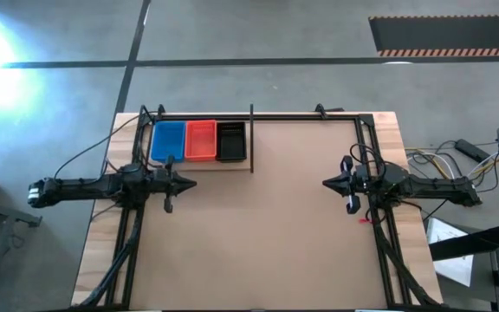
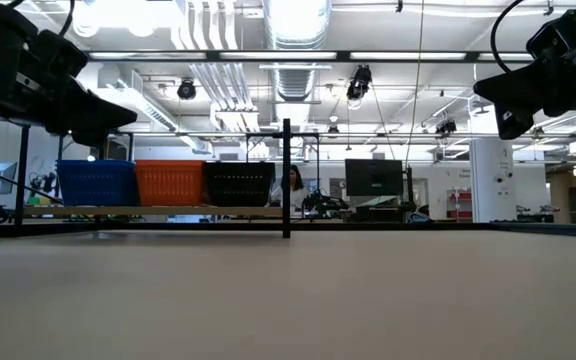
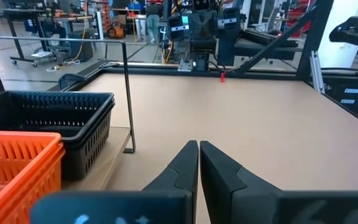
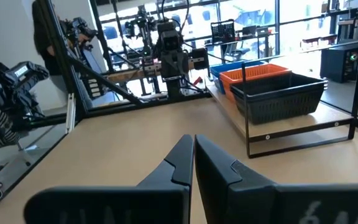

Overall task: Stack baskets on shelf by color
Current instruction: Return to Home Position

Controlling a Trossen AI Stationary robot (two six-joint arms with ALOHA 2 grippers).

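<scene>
Blue (image 1: 168,140), orange (image 1: 200,139) and black (image 1: 230,141) basket stacks stand side by side on the pale wooden shelf (image 1: 232,164) at the table's far left. The low view shows them too: blue (image 2: 97,183), orange (image 2: 169,183), black (image 2: 238,183). My left gripper (image 1: 191,183) is shut and empty, just near of the shelf, above the table. My right gripper (image 1: 327,183) is shut and empty at the table's right side. The left wrist view shows the black stack (image 3: 48,127) and the orange stack (image 3: 11,165) beside my shut fingers (image 3: 199,155).
Thin black rods edge the shelf; one upright rod (image 1: 251,139) stands at its right end. The brown tabletop (image 1: 267,234) stretches between the arms. Cables (image 1: 444,160) lie off the table's right edge. A person (image 2: 293,188) sits far behind the table.
</scene>
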